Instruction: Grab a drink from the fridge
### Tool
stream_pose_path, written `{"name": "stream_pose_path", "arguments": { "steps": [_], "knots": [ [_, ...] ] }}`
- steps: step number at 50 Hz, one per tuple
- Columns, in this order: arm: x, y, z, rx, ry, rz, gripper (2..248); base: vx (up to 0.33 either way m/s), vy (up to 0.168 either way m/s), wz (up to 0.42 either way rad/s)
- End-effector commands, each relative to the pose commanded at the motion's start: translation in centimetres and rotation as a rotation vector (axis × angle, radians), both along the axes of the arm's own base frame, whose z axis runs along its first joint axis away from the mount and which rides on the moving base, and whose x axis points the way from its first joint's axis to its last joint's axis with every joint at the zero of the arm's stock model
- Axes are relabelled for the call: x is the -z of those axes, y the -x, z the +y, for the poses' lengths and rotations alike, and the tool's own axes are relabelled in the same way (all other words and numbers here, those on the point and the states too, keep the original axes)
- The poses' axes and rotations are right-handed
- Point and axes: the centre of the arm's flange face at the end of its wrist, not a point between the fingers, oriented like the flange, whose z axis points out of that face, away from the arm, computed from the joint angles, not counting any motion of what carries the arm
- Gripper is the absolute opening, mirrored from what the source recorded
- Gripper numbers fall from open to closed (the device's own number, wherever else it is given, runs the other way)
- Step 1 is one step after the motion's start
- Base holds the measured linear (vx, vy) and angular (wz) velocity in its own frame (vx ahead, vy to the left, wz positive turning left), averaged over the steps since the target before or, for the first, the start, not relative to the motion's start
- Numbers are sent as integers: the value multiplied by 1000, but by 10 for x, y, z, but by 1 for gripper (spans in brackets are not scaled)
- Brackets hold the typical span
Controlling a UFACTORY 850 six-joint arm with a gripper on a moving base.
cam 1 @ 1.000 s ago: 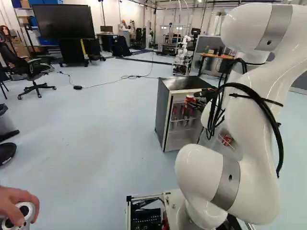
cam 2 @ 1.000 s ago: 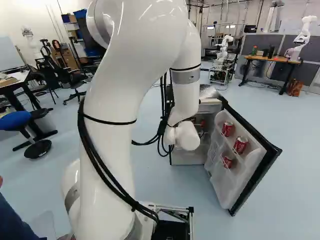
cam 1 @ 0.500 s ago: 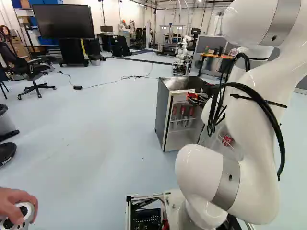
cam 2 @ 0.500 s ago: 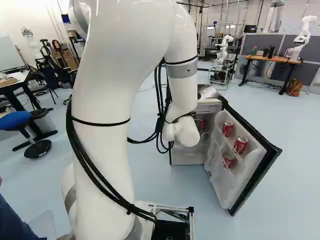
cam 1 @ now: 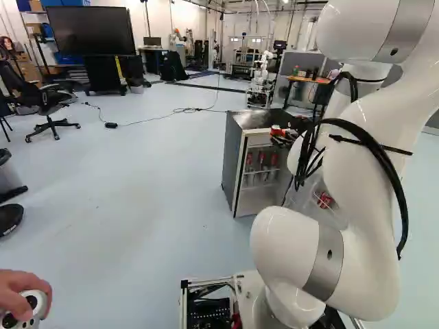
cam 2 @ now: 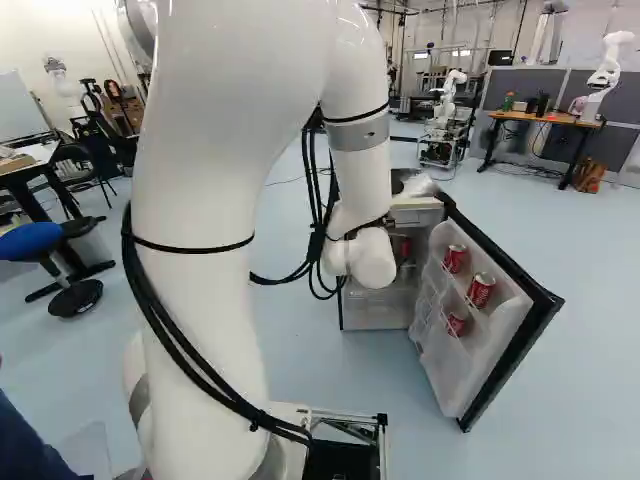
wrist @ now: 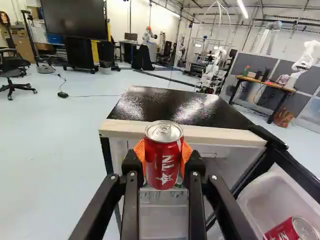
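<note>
Gripper closed snug, orange pads pressing both sides of red can, jaws parted by its width. Can's upright between them, long axis across my squeeze. Fridge is straight ahead, can looks outside, by its upper front edge. So I judge: back off toward base, keep clear of open door. Can's a smooth metal cylinder, silvery lid. Fridge boxy, glossy dark top, pale front edge. Door liner whitish, moulded, holding more red cans.
</note>
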Motion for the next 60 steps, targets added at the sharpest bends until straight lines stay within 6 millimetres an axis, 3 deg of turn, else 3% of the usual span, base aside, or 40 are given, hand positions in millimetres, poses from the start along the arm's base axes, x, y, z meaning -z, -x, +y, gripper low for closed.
{"name": "stream_pose_path", "arguments": {
  "steps": [26,60],
  "knots": [
    [-21,-7,3,59,9,-47,90,0,0,0],
    [-20,-51,14,82,-6,-80,90,0,0,0]
  ]
}}
